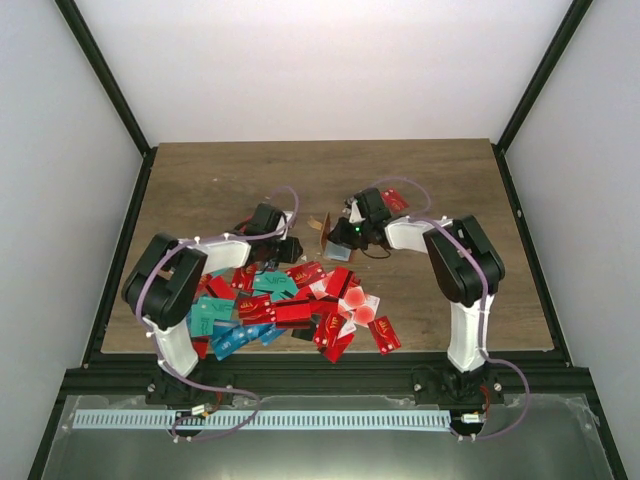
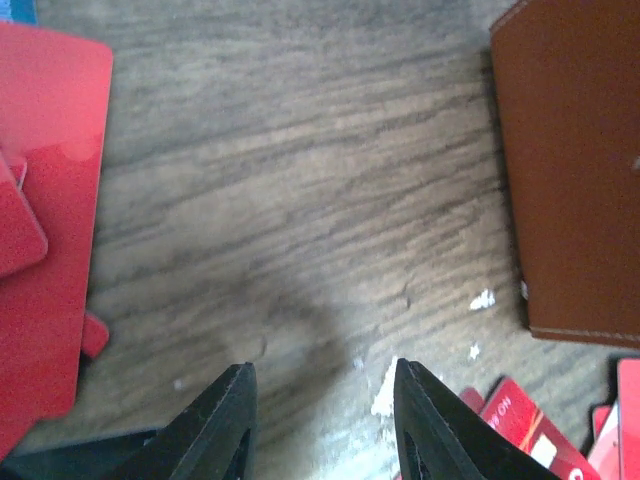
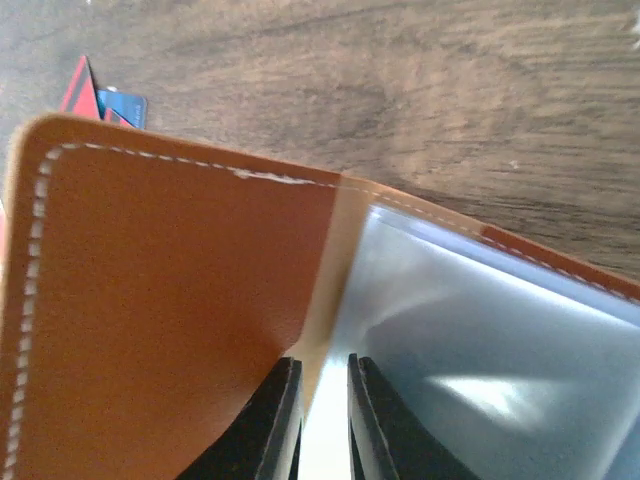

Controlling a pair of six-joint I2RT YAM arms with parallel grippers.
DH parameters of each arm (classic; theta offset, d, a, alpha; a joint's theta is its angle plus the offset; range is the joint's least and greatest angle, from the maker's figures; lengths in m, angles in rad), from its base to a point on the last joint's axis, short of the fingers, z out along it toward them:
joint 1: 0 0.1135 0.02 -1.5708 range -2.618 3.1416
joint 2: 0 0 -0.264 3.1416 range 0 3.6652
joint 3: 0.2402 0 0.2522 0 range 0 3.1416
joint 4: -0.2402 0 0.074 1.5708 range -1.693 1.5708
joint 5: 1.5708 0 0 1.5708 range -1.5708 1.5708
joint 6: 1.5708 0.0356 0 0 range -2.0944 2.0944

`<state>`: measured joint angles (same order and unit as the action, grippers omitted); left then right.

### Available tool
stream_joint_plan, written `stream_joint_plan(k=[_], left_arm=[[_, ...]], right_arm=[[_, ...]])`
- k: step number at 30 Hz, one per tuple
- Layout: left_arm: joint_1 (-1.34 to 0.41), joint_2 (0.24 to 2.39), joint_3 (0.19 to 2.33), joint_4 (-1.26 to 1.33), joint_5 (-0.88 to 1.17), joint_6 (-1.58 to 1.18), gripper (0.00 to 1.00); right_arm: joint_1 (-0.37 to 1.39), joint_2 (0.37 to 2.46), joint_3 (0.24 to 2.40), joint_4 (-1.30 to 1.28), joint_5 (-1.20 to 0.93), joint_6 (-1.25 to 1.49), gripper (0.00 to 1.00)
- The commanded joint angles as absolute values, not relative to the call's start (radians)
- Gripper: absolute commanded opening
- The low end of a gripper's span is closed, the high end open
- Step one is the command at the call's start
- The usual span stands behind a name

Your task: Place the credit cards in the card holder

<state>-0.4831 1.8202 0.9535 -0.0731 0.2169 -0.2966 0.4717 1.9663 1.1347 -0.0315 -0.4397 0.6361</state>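
Note:
The credit cards, mostly red with some teal and blue, lie in a loose heap at the table's near middle. The brown card holder stands propped open beyond the heap. My right gripper is slightly open at its fold, with the stitched brown flap on the left and the pale blue inside on the right. My left gripper hangs open over bare wood with nothing between its fingers. The card holder is to its right and red cards to its left.
More red cards lie just right of my left fingertips. One red card lies apart beyond the right arm. Black frame posts border the wooden table on both sides.

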Motion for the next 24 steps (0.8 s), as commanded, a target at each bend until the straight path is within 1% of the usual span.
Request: stream_joint_plan(k=[1, 6, 11, 21, 24], left_arm=[[-0.482, 1.746, 0.899, -0.053, 0.244, -0.331, 0.4], [-0.481, 1.656, 0.863, -0.058, 0.258, -0.351, 0.41], [-0.488, 1.574, 0.82, 0.02, 0.32, -0.358, 0.55], [-0.529, 1.661, 0.902, 0.072, 0.396, -0.322, 0.72], [-0.539, 1.711, 0.928, 0.1, 0.397, -0.332, 0.75]], right_arm=[[0.495, 2.006, 1.195, -0.051, -0.417, 0.622, 0.16], [0.503, 2.047, 1.228, -0.09, -0.385, 0.612, 0.17], [0.505, 2.056, 1.229, -0.101, -0.374, 0.615, 0.17], [0.508, 2.056, 1.227, -0.107, -0.377, 0.614, 0.17], [0.508, 2.054, 1.229, -0.111, -0.382, 0.613, 0.17]])
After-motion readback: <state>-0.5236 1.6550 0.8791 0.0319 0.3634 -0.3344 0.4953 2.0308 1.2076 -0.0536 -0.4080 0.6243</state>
